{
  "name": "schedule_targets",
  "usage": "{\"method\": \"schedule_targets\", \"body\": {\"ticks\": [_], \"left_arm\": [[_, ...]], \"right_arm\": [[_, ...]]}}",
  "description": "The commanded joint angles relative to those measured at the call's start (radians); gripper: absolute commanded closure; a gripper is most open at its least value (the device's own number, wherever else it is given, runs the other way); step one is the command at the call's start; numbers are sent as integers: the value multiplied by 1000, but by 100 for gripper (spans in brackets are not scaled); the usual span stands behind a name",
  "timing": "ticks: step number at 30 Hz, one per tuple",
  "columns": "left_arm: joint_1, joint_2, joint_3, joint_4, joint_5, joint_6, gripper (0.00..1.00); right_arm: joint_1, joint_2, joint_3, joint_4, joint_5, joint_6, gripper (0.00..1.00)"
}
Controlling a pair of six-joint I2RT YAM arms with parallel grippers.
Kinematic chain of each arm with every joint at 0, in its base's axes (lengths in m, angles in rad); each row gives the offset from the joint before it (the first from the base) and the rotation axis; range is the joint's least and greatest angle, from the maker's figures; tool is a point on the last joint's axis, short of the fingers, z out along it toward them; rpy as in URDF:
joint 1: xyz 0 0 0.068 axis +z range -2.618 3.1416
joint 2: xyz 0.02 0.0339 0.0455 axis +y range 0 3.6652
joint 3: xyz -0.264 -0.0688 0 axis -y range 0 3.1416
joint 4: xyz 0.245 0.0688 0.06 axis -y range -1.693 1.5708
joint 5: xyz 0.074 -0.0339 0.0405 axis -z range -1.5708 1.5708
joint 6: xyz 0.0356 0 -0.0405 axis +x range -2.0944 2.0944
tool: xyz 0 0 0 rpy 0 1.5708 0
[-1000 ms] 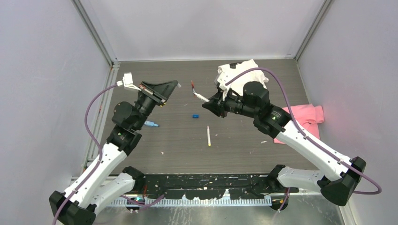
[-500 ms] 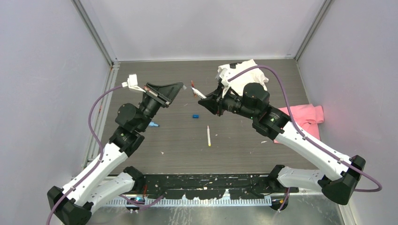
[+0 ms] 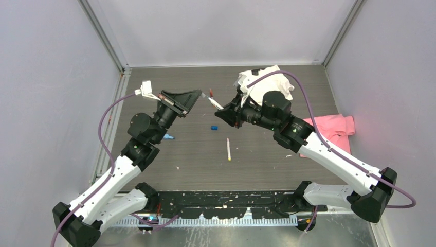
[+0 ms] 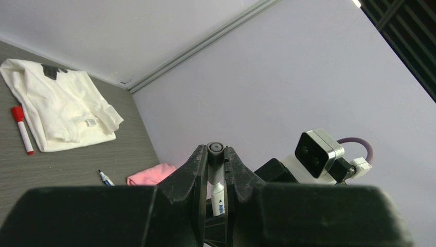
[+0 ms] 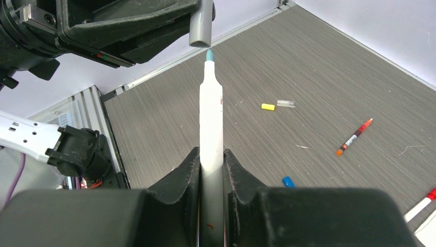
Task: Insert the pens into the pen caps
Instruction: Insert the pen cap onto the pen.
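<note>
While the left pincer (image 4: 216, 163) pinches a grey cap (image 5: 201, 25), the right pincer (image 5: 211, 160) pinches a pen (image 5: 211, 113) outside it.

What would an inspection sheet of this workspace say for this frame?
Surface: dark wood-grain table, pale flecks scattered.
Job's things: grey cap and white pen held tip to mouth, the blue tip just short, not in; loose: yellow-tipped pen, blue cap, yellow cap, red-capped pen.
Clutter: white cloth, pink cloth.
Grippers: left gripper jaws shut on the grey cap; right gripper jaws shut on the white pen.
Cables: purple cable looping along each arm.
Surroundings: pale walls on three sides; a dark slatted structure and a light above.
</note>
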Motion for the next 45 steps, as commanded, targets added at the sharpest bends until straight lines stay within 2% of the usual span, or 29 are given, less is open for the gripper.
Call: {"method": "schedule_targets", "body": {"ticks": [1, 45], "left_arm": [[-4, -1, 30, 72, -14, 22, 99], [-5, 17, 19, 97, -8, 17, 99]], "right_arm": [[8, -1, -2, 63, -14, 30, 99], [14, 0, 15, 76, 15, 40, 99]]}}
